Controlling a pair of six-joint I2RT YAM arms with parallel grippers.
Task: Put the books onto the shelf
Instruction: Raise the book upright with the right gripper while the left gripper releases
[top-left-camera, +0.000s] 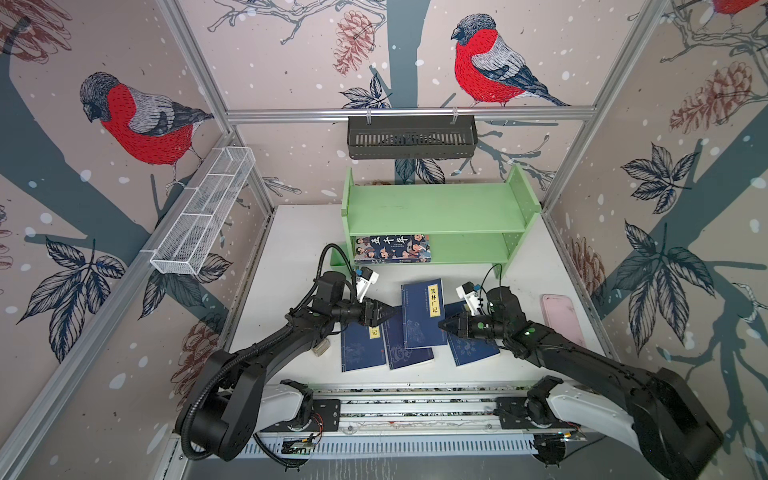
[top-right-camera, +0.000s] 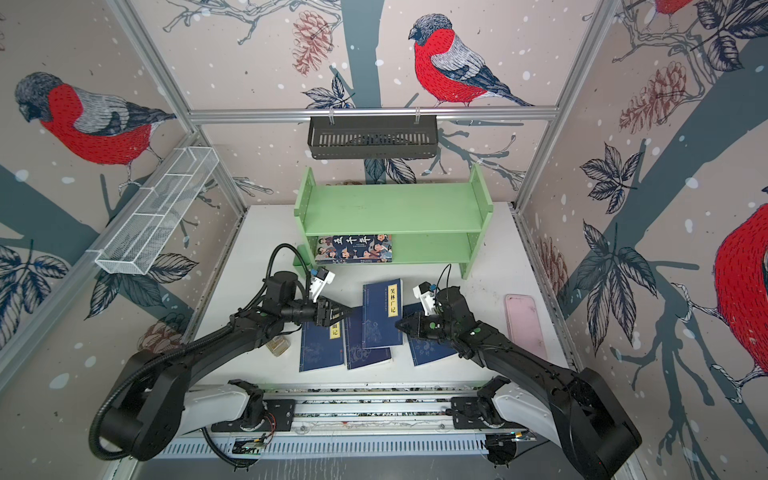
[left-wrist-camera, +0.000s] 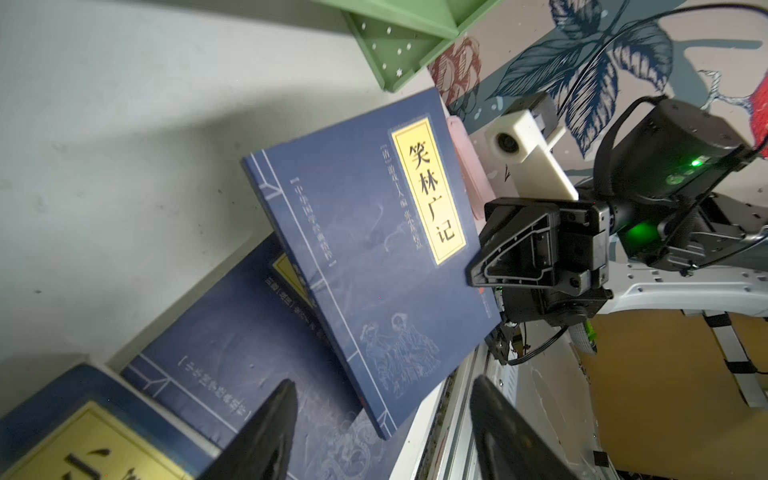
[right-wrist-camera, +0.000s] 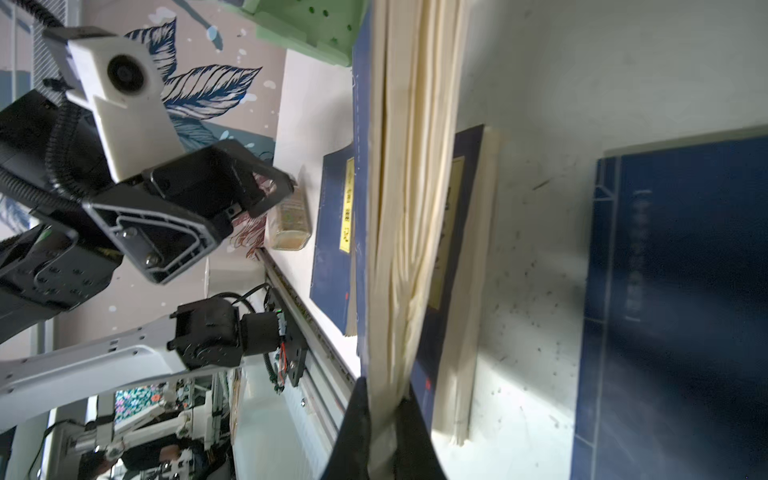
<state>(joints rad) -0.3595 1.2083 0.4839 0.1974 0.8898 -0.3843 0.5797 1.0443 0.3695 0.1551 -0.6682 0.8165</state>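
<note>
Over the table (top-left-camera: 291, 249), my right gripper (top-left-camera: 443, 323) pinches the top navy book (top-left-camera: 422, 316) (page edge); left gripper (top-left-camera: 391, 311) gapes, empty.

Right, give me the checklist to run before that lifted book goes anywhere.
1. Grip: right fingers shut on the lifted navy book at its page edge: ok.
2. Pages held together: they fan apart above the pinch: not ok.
3. Second hold ready: left fingers open beside the book's opposite edge: ok.
4. Book free of the flat navy books under it: cannot tell.
5. Room on the shelf: upper tier bare, lower tier holds only the cartoon book at one end: ok.
</note>
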